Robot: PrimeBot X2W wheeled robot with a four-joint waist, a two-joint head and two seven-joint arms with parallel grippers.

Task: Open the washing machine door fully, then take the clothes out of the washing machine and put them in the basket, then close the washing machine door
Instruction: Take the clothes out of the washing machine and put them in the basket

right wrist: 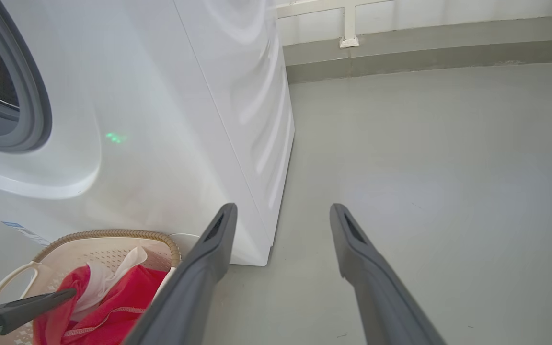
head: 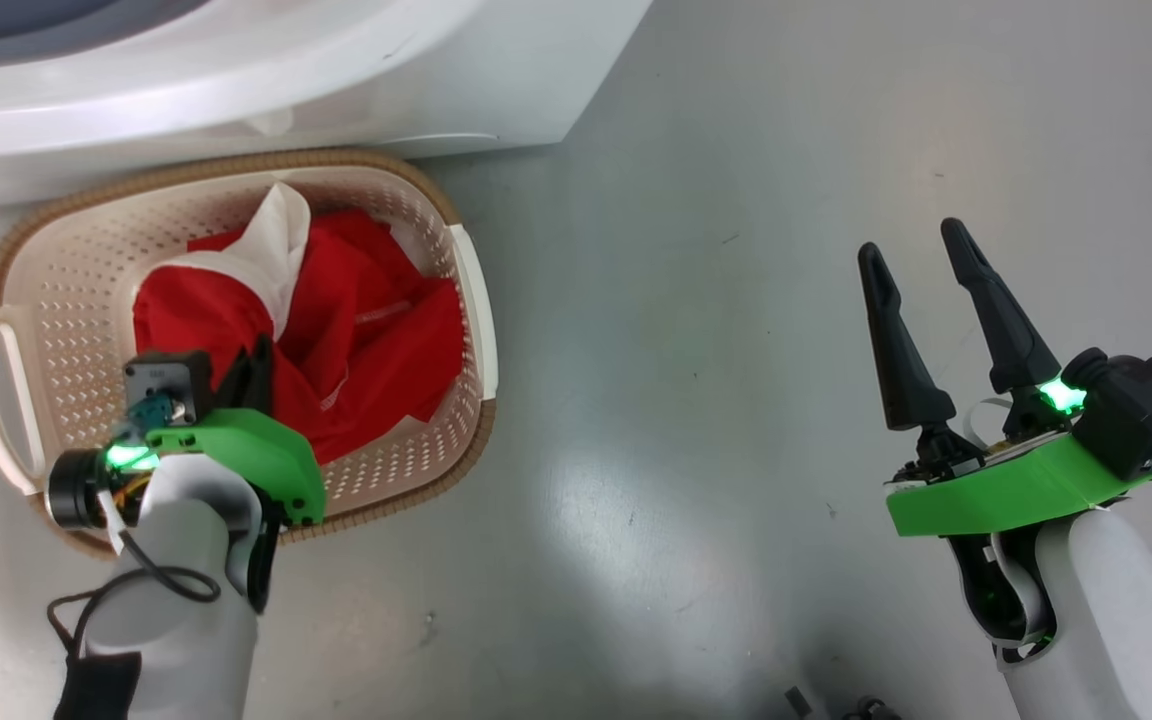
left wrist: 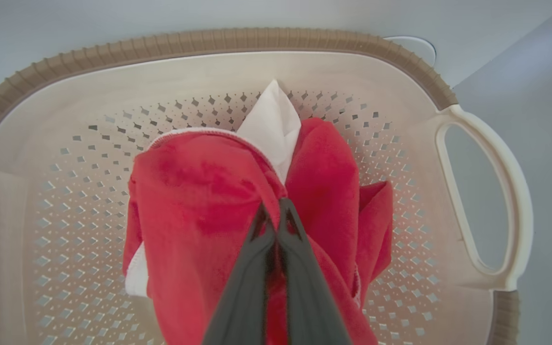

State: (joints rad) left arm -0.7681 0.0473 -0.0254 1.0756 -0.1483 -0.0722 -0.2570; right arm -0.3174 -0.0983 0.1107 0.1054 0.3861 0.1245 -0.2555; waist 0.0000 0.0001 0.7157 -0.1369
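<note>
The clothes (left wrist: 199,191), a bright red bundle edged in white, lie in the basket (left wrist: 209,40) directly under the left gripper (left wrist: 272,208). Its two dark fingers are pressed tightly together, and a fold of the red cloth is pinched at their tips, the fabric rising up to them on both sides. Just beyond the fingertips a white piece of fabric (left wrist: 271,124) sticks up out of the red. The basket's cream perforated walls surround the gripper, with its brown rim ahead of the fingers and a side handle (left wrist: 496,191) off to one side of them. Past that rim stands the washing machine (right wrist: 161,120), very close to the basket, its grey seal (right wrist: 31,96) uncovered. The right gripper (head: 913,240) is well apart from the basket, fingers spread wide and free above the grey floor (head: 686,400).
</note>
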